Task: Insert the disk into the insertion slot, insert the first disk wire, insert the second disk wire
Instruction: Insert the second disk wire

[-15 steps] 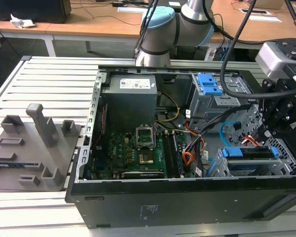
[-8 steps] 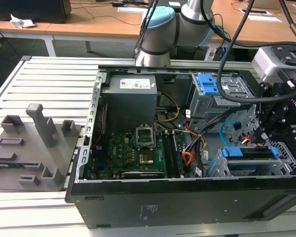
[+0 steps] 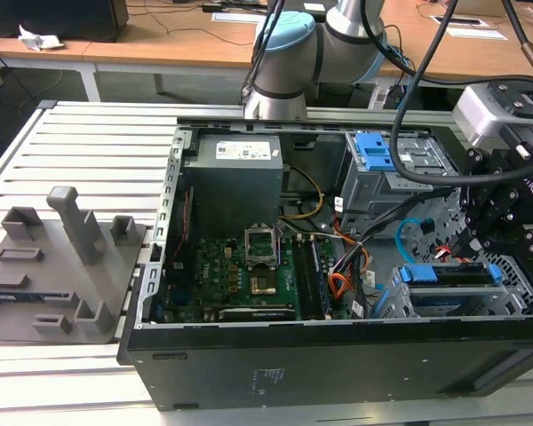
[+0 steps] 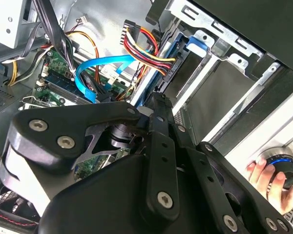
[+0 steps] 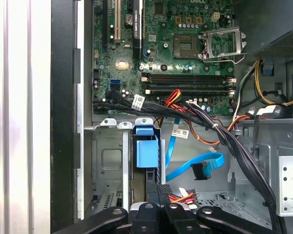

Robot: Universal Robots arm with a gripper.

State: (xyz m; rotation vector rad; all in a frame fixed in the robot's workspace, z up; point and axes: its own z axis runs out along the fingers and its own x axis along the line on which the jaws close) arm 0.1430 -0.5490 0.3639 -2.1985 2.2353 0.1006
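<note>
Claw (image 5: 157, 194): closed tight on the small black plug of the first disk wire (image 5: 182, 197); its red and orange strands fan out just beside the fingertips.
The disk (image 3: 450, 273): seated in the insertion slot (image 3: 462, 306), directly beneath the claw in the exterior view, with its blue carrier edge facing up.
Plug and disk: the held plug sits right at the disk's end; I cannot tell whether it is seated.
The second disk wire (image 5: 193, 165): a loose light blue loop just beyond the claw tips, well clear of the disk, its dark plug (image 5: 200, 171) hanging free.
Black cable bundle (image 5: 210, 127): crosses the case beyond the blue loop, between the claw and the motherboard (image 5: 161, 48).
Grey cage with blue latch (image 3: 377, 155): stands behind the claw, toward the exterior view's left.
Power supply (image 3: 235, 173): well apart from the claw, at the far end of the case.
Person's hand (image 4: 262, 178): outside the case wall beside the claw, fingers around a round knob (image 4: 282, 165).
Surface (image 3: 80, 133): slatted metal, carrying the open case and a grey fixture (image 3: 62, 257) far from the claw.
</note>
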